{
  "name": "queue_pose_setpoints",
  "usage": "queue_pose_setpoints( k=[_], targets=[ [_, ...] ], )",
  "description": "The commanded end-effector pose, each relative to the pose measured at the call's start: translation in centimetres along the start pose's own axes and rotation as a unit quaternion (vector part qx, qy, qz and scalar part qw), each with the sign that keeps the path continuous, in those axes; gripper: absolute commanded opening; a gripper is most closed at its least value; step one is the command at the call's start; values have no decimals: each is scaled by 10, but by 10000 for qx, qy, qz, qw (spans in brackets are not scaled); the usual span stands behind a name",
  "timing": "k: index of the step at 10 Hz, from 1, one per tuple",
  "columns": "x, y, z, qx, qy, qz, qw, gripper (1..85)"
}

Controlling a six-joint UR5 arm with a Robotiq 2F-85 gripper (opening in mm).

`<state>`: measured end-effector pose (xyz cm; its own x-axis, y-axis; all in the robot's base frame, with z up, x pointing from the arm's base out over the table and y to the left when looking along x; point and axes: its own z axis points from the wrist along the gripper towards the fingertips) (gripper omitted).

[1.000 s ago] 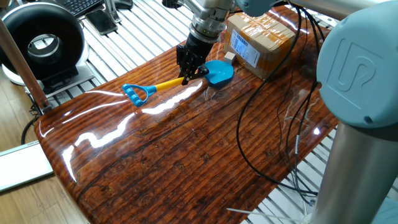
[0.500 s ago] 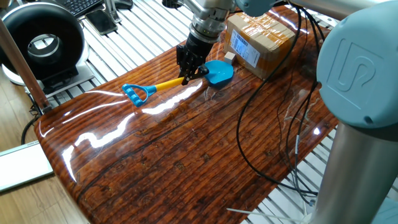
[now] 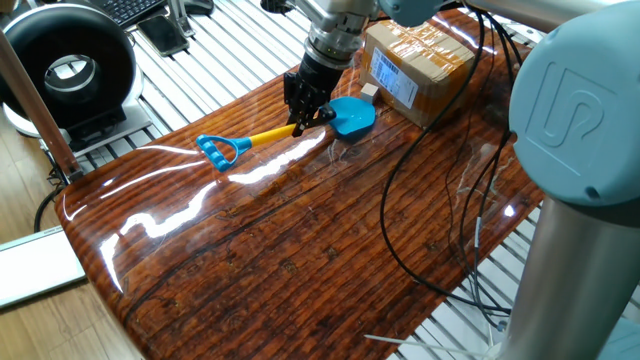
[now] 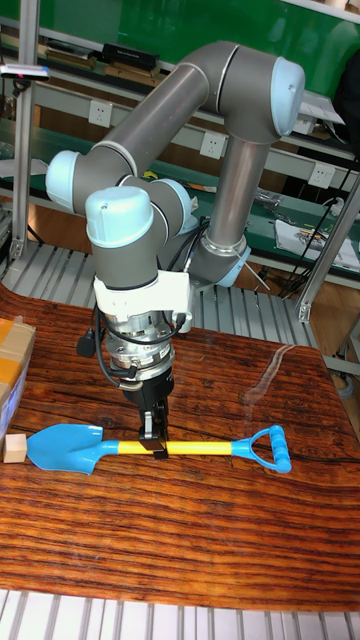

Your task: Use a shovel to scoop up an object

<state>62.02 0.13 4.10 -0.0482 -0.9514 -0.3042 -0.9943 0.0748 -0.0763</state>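
The toy plastic shovel (image 4: 150, 446) with its bright blue blade, thin yellow shaft and blue D-shaped handle lies flat on the glossy, dark wood-grain table (image 3: 300, 250). In the tall fixed view its long axis runs almost level across the picture, blade to the left and handle to the right. In the fixed view it slants, with the blade up to the right toward the box and the handle down to the left.

The tiny light tan wooden cube (image 4: 14, 449) sits on the table just beside the blade's tip, between the blade and the box. Whether it touches the blade I cannot tell. In the fixed view it shows as a small pale block (image 3: 369, 92) at the blade's far edge.

The black 2-finger claw (image 4: 154, 443) comes straight down on the yellow shaft near the blade end, its fingers closed on the shaft.

Just behind the cube stands a brown taped cardboard box (image 3: 420, 60) with a white-and-blue label on its side; the print is too small to read. The grey arm (image 4: 200, 110) with pale blue joint caps rises over the table, and a large cap close to the fixed camera bears a raised "UR" mark (image 3: 590, 100). Black cables (image 3: 440, 200) loop over the table's right part.
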Motion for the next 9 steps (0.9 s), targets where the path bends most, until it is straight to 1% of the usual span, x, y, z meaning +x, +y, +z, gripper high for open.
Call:
queue_pose_setpoints(
  k=[1,5,6,7,9],
  targets=[
    [-3,0,-2,-3,-72,52,10000,10],
    [-2,-1,-2,13,-65,59,10000,10],
    [-1,0,-2,-9,-33,95,9999,10],
    [6,0,-2,-1,96,98,9999,10],
    [8,-2,-2,41,139,162,9998,10]
  ],
)
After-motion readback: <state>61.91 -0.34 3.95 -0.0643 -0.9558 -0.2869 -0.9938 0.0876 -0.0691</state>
